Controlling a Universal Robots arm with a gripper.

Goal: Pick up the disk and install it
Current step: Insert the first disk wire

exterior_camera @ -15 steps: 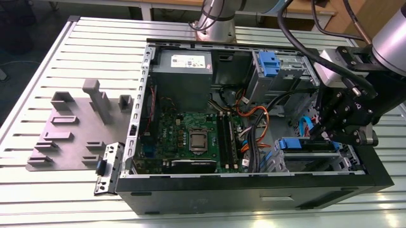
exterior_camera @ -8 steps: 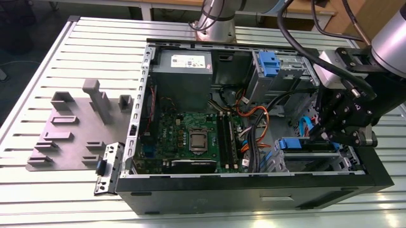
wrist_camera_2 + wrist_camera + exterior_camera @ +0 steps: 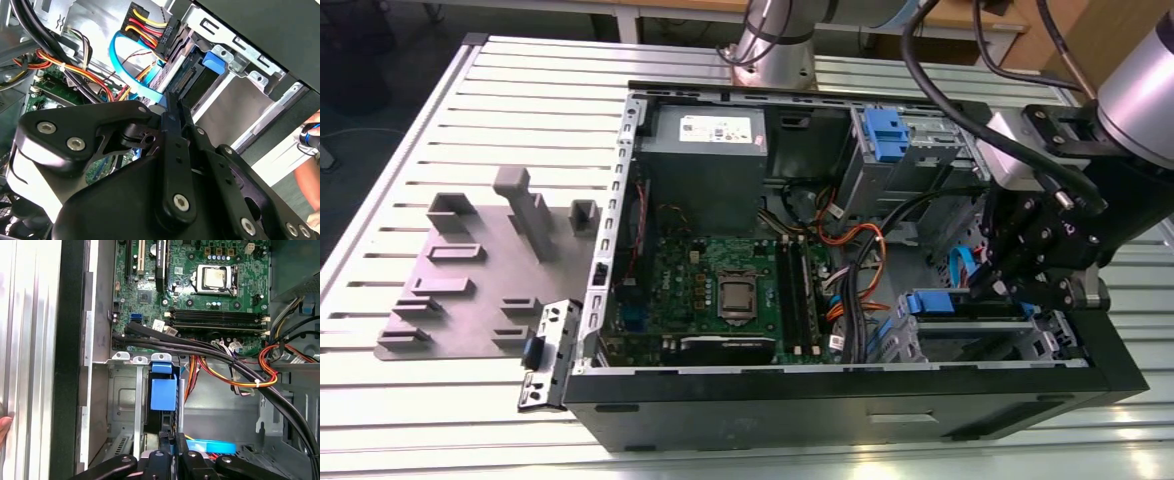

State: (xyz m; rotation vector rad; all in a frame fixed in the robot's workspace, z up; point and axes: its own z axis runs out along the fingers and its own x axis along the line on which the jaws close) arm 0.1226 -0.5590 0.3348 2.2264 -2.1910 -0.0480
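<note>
One robot arm works inside an open desktop computer case [image 3: 854, 395] lying on a slatted metal table [image 3: 400, 400], its black gripper [image 3: 1034, 275] lowered into the drive bay at the exterior view's right end of the chassis. The disk [image 3: 163, 412] stands on edge in a narrow slot of the grey metal drive cage [image 3: 125, 400], its blue end tab [image 3: 163, 394] facing out toward the motherboard [image 3: 200, 285]; in the exterior view the same blue tab [image 3: 937, 301] sits just beside the gripper, on the exterior view's left of it. In both wrist views the two black fingers [image 3: 172, 125] are drawn close together, resting against the disk at the end away from the tab, so the tool looks narrow and empty. Its long axis runs straight along the slot, in line with the fingers, and the drive appears most of the way into the cage, judging by how little of its dark body shows. A bundle of black cables [image 3: 210, 352] and orange wires crosses just beyond the tab, and a blue data cable [image 3: 131, 67] loops near the connector [image 3: 150, 30]. A second blue-latched cage [image 3: 887, 135] stands at the far end of the case, beside the grey power supply [image 3: 707, 150]. A person's hand [image 3: 310, 175] is visible at the table's edge.
</note>
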